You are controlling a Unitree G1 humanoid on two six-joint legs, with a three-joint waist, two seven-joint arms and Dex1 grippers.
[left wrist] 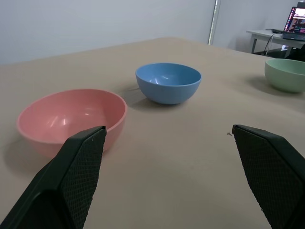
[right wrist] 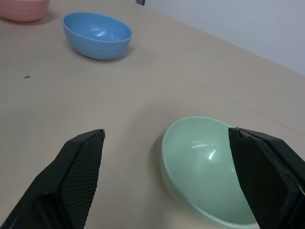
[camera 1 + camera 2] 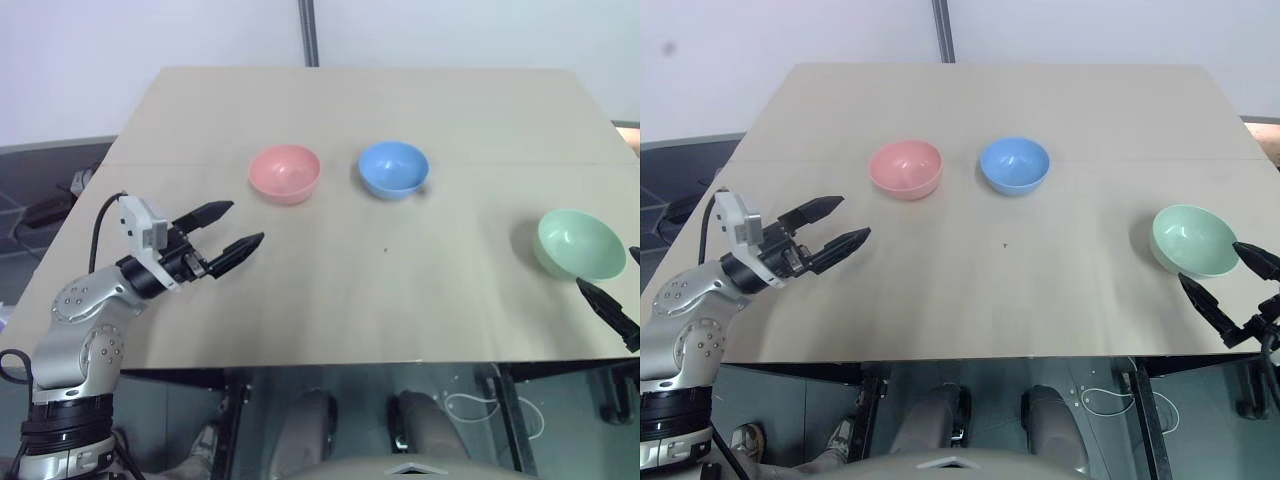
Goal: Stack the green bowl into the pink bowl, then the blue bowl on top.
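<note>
Green bowl (image 3: 1193,240) at table's right edge, just ahead of R claw (image 3: 1232,286), jaws wide, empty. L claw (image 3: 832,232) wide too, near pink bowl (image 3: 905,168); R takes green.

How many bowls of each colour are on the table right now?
pink bowl: 1
blue bowl: 1
green bowl: 1
Total: 3, all standing apart and unstacked on the table.
</note>
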